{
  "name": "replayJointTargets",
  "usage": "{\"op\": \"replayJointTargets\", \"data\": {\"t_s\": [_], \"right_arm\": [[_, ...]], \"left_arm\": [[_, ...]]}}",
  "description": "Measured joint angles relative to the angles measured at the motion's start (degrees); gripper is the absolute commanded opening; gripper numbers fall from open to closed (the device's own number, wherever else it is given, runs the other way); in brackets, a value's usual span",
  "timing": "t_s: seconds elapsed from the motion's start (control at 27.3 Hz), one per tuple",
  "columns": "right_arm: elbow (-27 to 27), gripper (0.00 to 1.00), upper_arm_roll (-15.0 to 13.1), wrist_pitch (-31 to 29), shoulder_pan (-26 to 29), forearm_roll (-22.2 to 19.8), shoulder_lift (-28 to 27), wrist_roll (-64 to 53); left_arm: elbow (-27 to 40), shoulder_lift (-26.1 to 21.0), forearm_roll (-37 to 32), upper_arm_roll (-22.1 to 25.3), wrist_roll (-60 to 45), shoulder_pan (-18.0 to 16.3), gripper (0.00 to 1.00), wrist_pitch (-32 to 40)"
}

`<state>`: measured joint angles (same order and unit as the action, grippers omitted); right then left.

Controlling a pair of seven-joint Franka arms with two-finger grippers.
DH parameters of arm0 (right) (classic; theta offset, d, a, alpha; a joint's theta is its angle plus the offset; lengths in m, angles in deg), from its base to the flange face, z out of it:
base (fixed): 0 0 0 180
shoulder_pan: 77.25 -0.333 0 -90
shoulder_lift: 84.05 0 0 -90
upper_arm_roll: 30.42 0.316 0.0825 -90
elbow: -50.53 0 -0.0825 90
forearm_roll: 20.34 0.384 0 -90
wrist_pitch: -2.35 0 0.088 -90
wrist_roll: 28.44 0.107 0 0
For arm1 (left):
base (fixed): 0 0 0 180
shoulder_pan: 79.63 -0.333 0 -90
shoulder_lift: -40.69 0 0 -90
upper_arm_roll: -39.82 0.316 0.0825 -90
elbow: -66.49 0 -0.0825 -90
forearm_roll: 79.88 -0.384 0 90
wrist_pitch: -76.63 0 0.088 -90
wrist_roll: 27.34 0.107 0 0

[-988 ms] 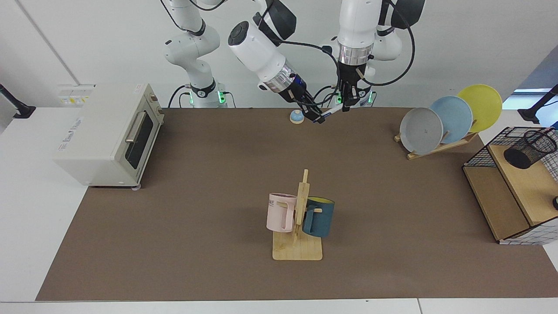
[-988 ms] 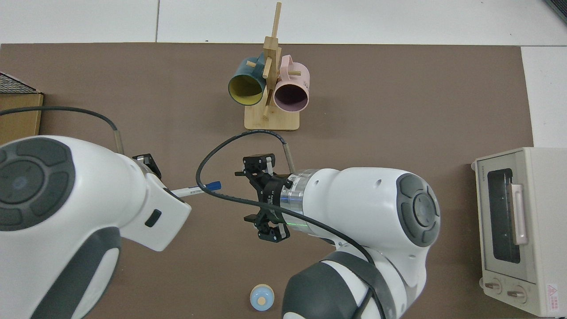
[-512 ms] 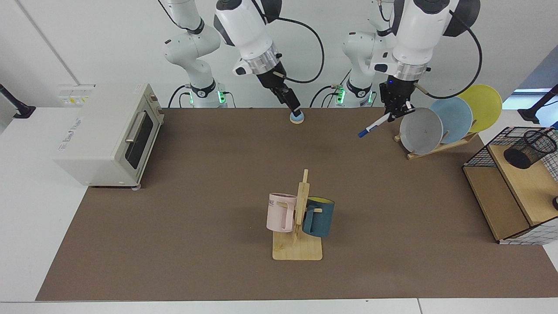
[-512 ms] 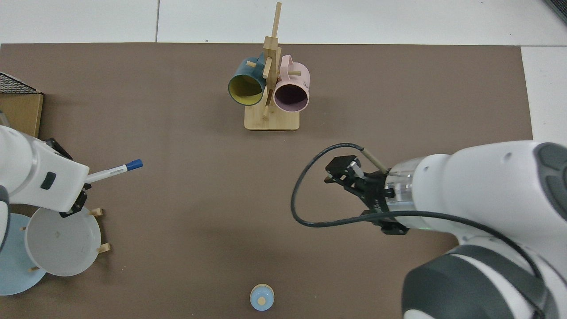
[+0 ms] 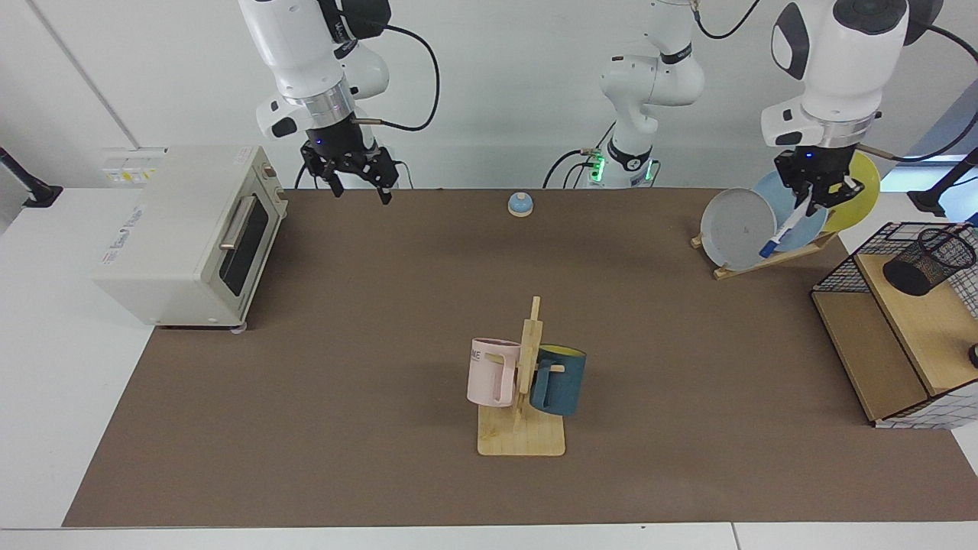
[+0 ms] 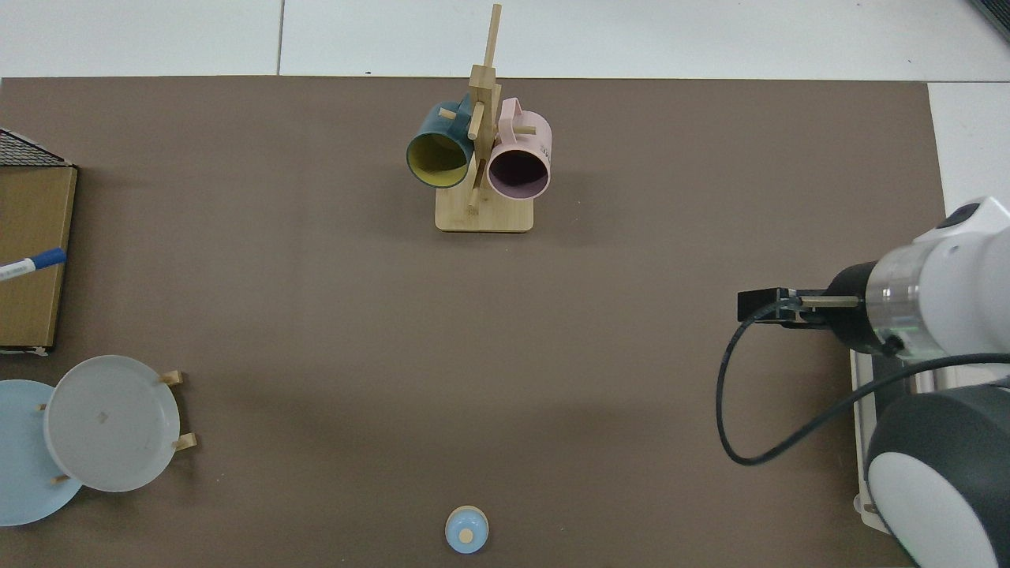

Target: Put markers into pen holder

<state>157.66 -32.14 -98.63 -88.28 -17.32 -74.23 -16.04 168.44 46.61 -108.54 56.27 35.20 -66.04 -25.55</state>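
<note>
Left tool (image 5: 817, 200) grips marker (image 5: 783, 231) tilted, cap down, in front of plates (image 5: 795, 210), short of pen holder (image 5: 928, 260); right tool (image 5: 357, 183) spread wide, empty, beside toaster oven (image 5: 191, 233)

left claw (image 5: 816, 200) | carried marker (image 5: 781, 233) to plates | right claw (image 5: 357, 182) withdrew

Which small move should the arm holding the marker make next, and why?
Probably carry on sideways toward the pen holder. The left end effector grips the marker in front of the plates, short of the holder. The right end effector waits, open.
</note>
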Motion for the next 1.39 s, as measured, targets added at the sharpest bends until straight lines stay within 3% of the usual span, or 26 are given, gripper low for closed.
{"op": "replayJointTargets", "data": {"t_s": [0.18, 0.48, 0.62, 1.02, 1.39], "right_arm": [[-1.44, 1.00, -0.11, 0.83, 4.50, -0.09, -0.42, -10.66], [-9.70, 1.00, 0.17, 8.24, 5.36, -0.09, -4.19, -11.40], [-12.70, 1.00, 0.21, 9.78, 5.43, -0.11, -5.84, -8.74], [-13.07, 1.00, 0.17, 9.90, 6.40, -0.12, -6.31, -7.36], [-13.07, 1.00, 0.22, 9.90, 6.44, -0.10, -6.31, -7.36]], "left_arm": [[-3.67, -3.03, -2.13, 5.12, 12.64, -0.02, 0.00, -6.33], [-7.30, -7.80, -5.31, 12.14, 29.47, -0.52, 0.00, -12.96], [-8.55, -8.86, -7.08, 14.49, 31.19, -0.59, 0.00, -13.09], [-10.28, -10.49, -16.30, 16.43, 32.33, -1.25, 0.00, -13.02], [-10.98, -17.21, -20.28, 17.14, 32.32, -2.01, 0.00, -11.59]]}}
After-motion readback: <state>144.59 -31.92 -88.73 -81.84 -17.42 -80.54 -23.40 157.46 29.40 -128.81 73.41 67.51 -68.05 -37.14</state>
